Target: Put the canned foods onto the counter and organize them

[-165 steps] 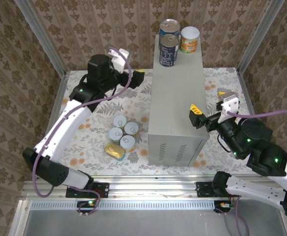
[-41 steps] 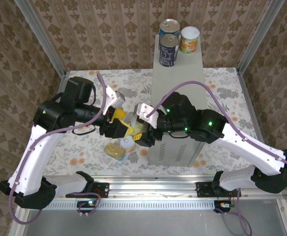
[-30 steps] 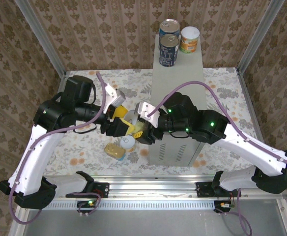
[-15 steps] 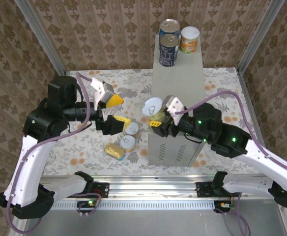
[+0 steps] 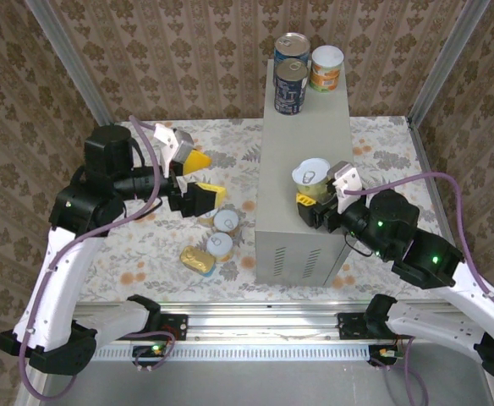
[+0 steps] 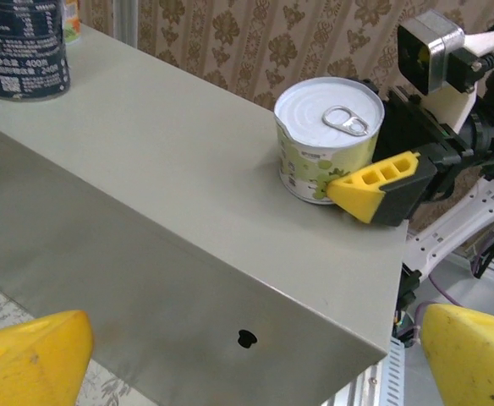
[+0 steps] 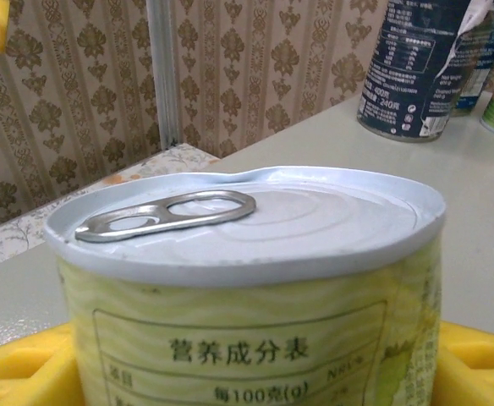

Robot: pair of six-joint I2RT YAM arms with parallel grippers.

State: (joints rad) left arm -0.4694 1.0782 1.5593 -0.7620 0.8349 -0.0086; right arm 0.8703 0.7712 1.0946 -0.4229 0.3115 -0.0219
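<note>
A short yellow-green can (image 5: 313, 176) with a white pull-tab lid stands on the near right part of the counter (image 5: 302, 135). My right gripper (image 5: 319, 191) is letting go of this can (image 7: 247, 279), a yellow finger on each side. From the left wrist view the same can (image 6: 327, 135) rests on the counter (image 6: 171, 161) top near its edge. My left gripper (image 5: 203, 178) hangs open and empty left of the counter. Two blue cans (image 5: 290, 85) and an orange can (image 5: 326, 68) stand at the counter's far end. Three short cans (image 5: 227, 222) and a flat tin (image 5: 196, 260) lie on the floral floor.
Patterned walls and aluminium posts (image 5: 69, 63) close in the cell on three sides. The left arm's elbow (image 5: 86, 203) reaches over the floor left of the loose cans. A blue can (image 7: 412, 68) stands behind the short can in the right wrist view.
The can passed from the left gripper to the right. The right gripper carried it to the right onto the counter top. The left gripper opened wide and drew back to the left.
</note>
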